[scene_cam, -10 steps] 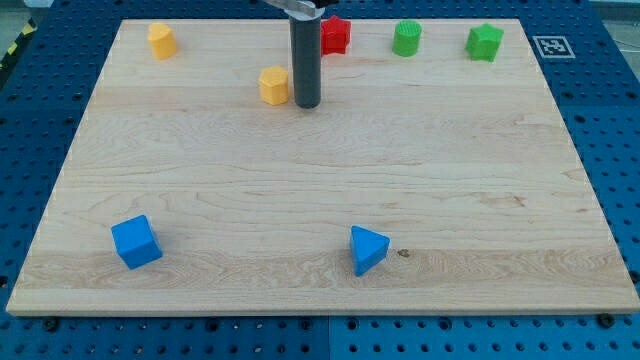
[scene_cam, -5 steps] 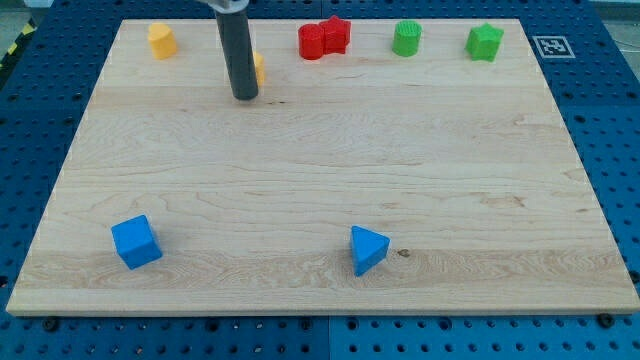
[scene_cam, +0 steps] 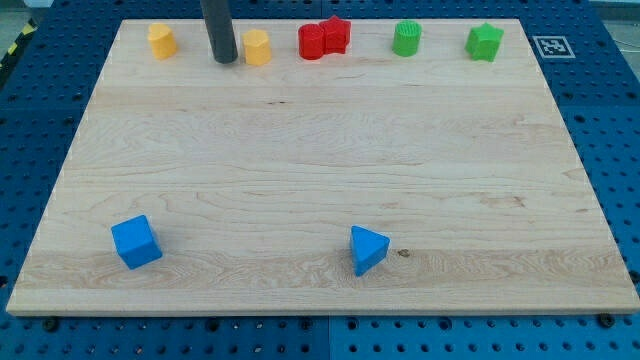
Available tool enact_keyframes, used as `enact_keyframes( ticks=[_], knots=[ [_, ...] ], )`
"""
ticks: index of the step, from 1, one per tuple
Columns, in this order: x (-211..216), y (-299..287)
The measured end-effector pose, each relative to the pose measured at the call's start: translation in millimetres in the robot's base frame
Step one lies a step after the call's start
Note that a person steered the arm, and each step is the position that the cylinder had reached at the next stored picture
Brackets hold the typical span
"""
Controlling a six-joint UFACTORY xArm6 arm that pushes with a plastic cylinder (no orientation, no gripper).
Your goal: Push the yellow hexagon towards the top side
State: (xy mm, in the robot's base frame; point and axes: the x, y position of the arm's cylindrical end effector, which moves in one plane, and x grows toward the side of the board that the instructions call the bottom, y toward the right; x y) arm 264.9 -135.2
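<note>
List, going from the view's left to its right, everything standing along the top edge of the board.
Yellow block → my tip → yellow hexagon → red blocks → green cylinder → green block.

This looks like a robotics lab bench. A pale wooden board (scene_cam: 320,180) lies on a blue metal plate (scene_cam: 620,150) drilled with a regular grid of holes, and a black-and-white square marker (scene_cam: 549,46) sits beside the board's top right corner.
</note>
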Motion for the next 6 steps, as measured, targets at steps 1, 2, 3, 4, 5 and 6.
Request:
enact_keyframes(
  ticks=[1, 2, 3, 4, 5, 6],
  knots=[
    [-7.7, 0.5],
    [4.6, -1.1],
    [19.9, 7.0],
    [11.5, 37.0],
    [1.6, 58.6],
    [25.2, 52.6]
  ],
)
